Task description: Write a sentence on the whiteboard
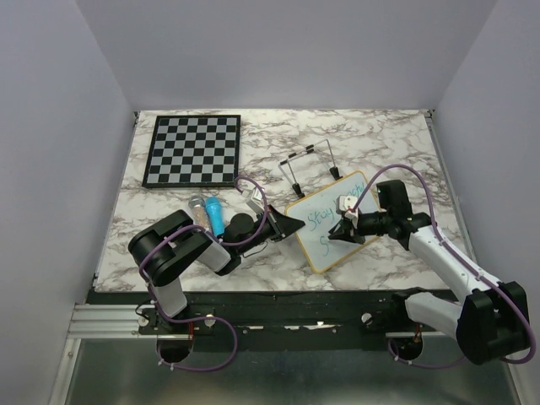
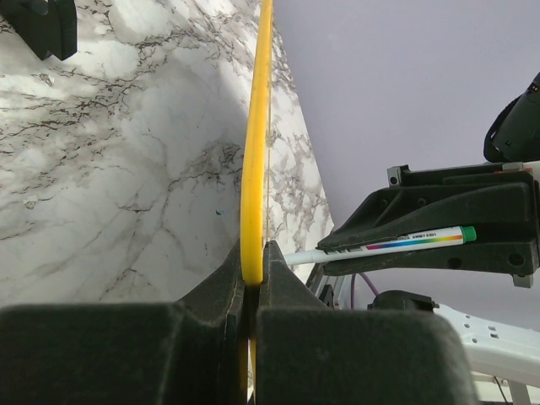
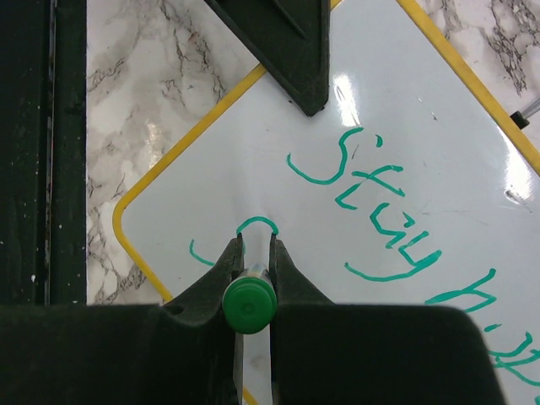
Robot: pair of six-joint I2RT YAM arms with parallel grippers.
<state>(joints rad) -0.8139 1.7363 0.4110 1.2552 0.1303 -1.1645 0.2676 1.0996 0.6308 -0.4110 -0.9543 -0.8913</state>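
Top view: board (image 1: 333, 221) stands skewed, propped at a slant above the table (image 1: 388, 139), right of centre, near side; L gripper (image 1: 292, 224) comes in from the left, low and flat, and nips the board's left rim, prob. so it can't skate while strokes go down; R gripper (image 1: 341, 231) hangs over the board's middle, tip pointed down at it; chessboard (image 1: 192, 150) far left, well apart, out of play; wire stand (image 1: 308, 164) just beyond the board; blue tube (image 1: 213, 215) beside the L arm.

L wrist: fingers closed tight on the thin yellow rim, no gap showing; the rim runs away edge-on as a smooth, narrow line; marble-print top is matte, grey-veined; at right the pen (image 2: 396, 243), a slim white barrel w/ rainbow stripe and green end, is gripped lengthwise in the R fingers.

R wrist: looking straight down the pen's green cap; black fingers shut snug on the barrel either side; held nearer level than upright, I'd say, so the nib meets the surface square; nib itself hidden, contact can't be told; sentence (image 3: 371, 211) in green, "Stay" plus more running off right; below it only a curl or two at the nib, so line two looks barely begun; board face glossy, glare patches, rounded corner.
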